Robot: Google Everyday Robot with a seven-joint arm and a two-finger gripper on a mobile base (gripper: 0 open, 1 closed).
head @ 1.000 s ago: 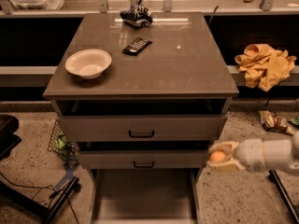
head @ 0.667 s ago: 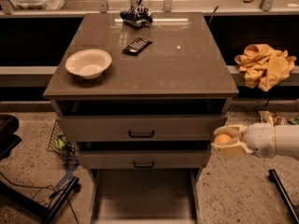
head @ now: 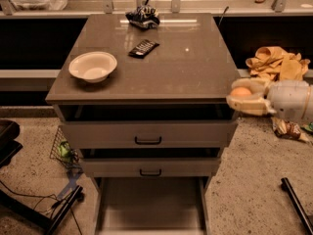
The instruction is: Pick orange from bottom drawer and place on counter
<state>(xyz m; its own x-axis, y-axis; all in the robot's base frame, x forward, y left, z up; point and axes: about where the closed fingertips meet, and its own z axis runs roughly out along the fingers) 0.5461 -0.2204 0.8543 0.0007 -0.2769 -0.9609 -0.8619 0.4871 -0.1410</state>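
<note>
My gripper (head: 239, 97) reaches in from the right and is shut on the orange (head: 240, 92), a small round orange fruit between its pale fingers. It holds the fruit just off the counter's right edge, at about the height of the counter top. The counter (head: 171, 67) is a flat glossy grey-brown top. The bottom drawer (head: 151, 207) is pulled out at the bottom of the view, and the pale floor that shows holds nothing.
A white bowl (head: 93, 66) sits on the counter's left side. A black remote (head: 143, 48) and a dark crumpled object (head: 142, 17) lie toward the back. The two upper drawers (head: 148, 133) stand slightly open. A yellow cloth (head: 276, 62) lies on the right; cables and a basket are on the left floor.
My gripper has risen with the orange from beside the lower drawers up to the level of the counter's right edge.
</note>
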